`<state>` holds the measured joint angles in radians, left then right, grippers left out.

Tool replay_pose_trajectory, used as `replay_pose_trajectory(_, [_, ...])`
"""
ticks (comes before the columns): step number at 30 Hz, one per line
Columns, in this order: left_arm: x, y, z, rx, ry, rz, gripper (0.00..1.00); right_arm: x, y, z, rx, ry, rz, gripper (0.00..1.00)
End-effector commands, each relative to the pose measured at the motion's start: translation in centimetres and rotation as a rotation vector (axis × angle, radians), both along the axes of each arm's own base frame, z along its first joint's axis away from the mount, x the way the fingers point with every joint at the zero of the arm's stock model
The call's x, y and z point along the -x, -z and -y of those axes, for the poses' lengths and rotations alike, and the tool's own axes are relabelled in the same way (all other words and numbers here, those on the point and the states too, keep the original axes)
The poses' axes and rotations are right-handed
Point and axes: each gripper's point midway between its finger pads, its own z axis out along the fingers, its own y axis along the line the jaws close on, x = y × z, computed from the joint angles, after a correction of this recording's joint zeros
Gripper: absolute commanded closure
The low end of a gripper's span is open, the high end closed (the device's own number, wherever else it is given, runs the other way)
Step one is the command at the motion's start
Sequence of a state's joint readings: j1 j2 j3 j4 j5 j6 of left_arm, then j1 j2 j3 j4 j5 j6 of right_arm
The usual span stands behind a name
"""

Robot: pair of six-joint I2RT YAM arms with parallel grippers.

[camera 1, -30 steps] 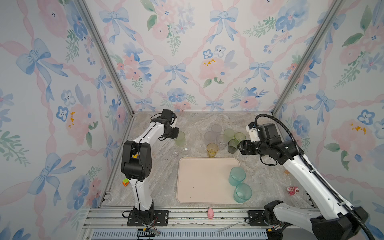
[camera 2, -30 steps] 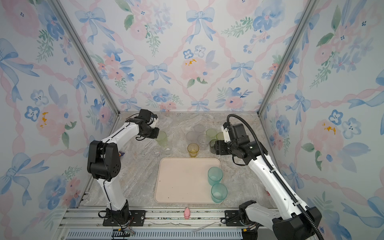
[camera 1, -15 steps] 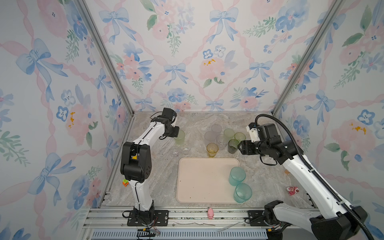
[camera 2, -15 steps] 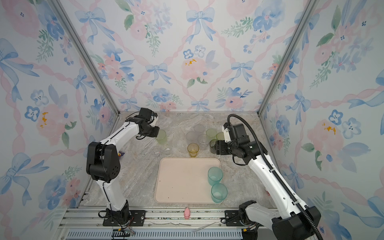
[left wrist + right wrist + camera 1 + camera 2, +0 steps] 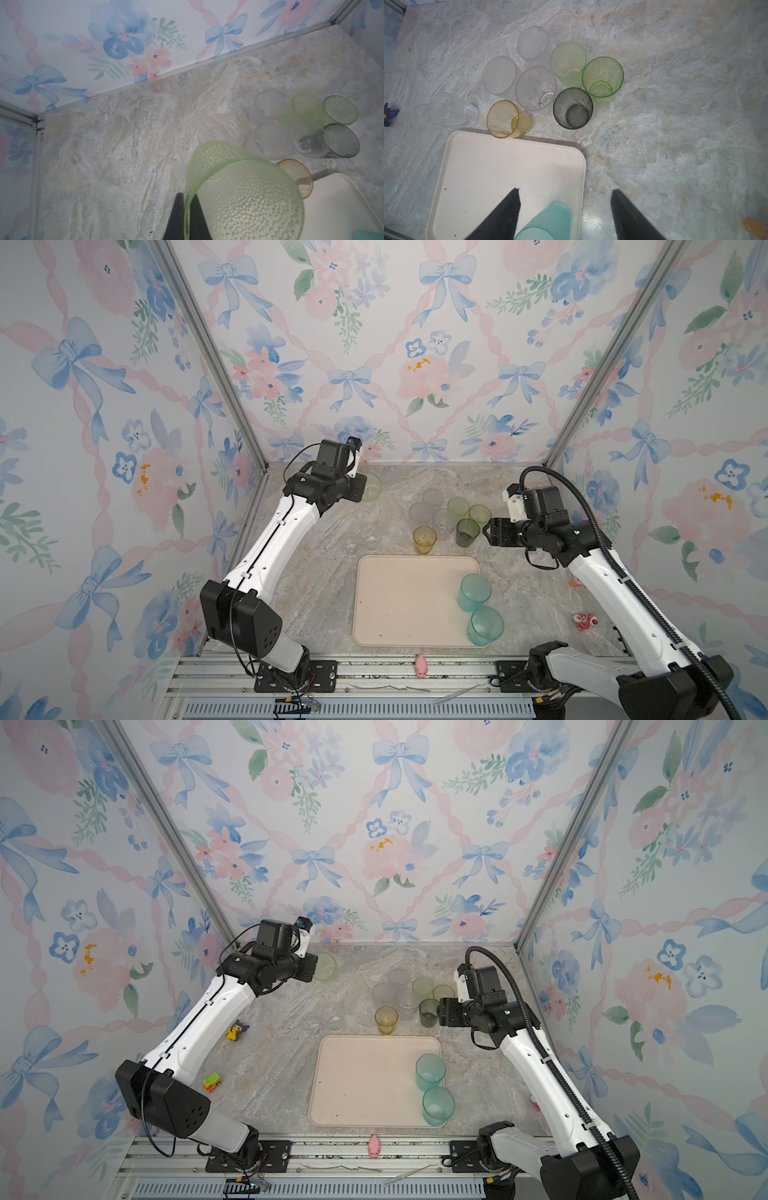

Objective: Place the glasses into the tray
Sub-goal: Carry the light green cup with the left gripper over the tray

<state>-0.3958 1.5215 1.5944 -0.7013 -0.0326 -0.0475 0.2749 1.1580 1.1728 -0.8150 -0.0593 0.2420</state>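
I see left gripper (image 5: 188, 200) pinching wall of pale green glass (image 5: 371, 488), 11 o'clock from tray (image 5: 399, 601). Right gripper (image 5: 565, 189) spread wide, empty.

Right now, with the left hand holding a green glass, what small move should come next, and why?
Probably carry the green glass toward the tray. The left hand grips its rim well off the tray, and two teal glasses stand at its right edge.

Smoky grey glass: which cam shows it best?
Right wrist view: the smoky grey glass sits close, unobstructed and upright, with rim and base visible. In both top views it is small. The left wrist view shows it distant and hazy.
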Motion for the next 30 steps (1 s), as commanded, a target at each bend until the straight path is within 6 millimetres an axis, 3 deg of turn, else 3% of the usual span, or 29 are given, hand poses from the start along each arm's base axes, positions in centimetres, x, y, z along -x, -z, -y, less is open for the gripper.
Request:
replay_pose_trajectory(1, [3.5, 0.8, 3.7, -0.007, 0.123, -0.049, 0.96, 0.1, -0.1, 0.2, -0.011, 0.003, 0.007, 0.28])
replay_pose_trajectory(9, [8.6, 4.2, 12.3, -0.012, 0.372, -0.152, 0.97, 0.2, 0.0, 0.2, -0.019, 0.008, 0.002, 0.28])
replay_pose_trajectory(16, [10.6, 7.0, 17.9, -0.031, 0.524, -0.225, 0.97, 0.6, 0.2, 0.2, -0.023, 0.005, 0.0, 0.28])
replay_pose_trajectory(23, [10.4, 10.1, 20.8, -0.058, 0.581, -0.286, 0.97, 1.0, 0.4, 0.3, -0.018, 0.004, -0.002, 0.28])
replay_pose_trajectory(30, [9.7, 11.8, 22.6, -0.08, 0.609, -0.311, 0.97, 1.0, 0.6, 0.4, -0.011, 0.001, -0.005, 0.28])
